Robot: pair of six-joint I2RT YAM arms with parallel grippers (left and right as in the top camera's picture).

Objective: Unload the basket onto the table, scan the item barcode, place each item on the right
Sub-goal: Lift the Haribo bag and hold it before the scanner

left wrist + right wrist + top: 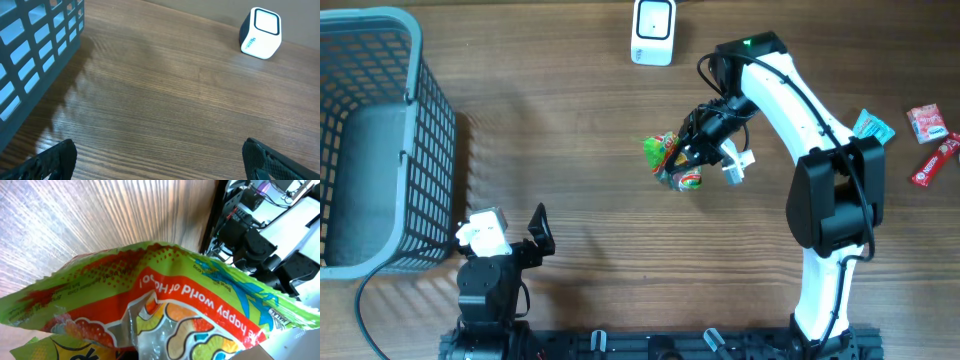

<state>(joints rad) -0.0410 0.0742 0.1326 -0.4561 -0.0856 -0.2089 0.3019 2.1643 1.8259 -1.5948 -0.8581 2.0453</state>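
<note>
Bag of gummies (665, 152) sits clamped in the right gripper (688, 165), near the white scanner (653, 32); left gripper (160, 167) gapes wide.

crumpled green-and-orange candy bag (670, 158), glossy, held clamped; white box scanner (653, 30) upright, well apart from it

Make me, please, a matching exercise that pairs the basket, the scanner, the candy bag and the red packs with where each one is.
Things:
1. basket
2. scanner
3. candy bag
4. red packs

Places:
A. held by the right arm
B. far right side
C. left side
D. far side, near the middle

Pairs: 1-C, 2-D, 3-A, 4-B.
</note>
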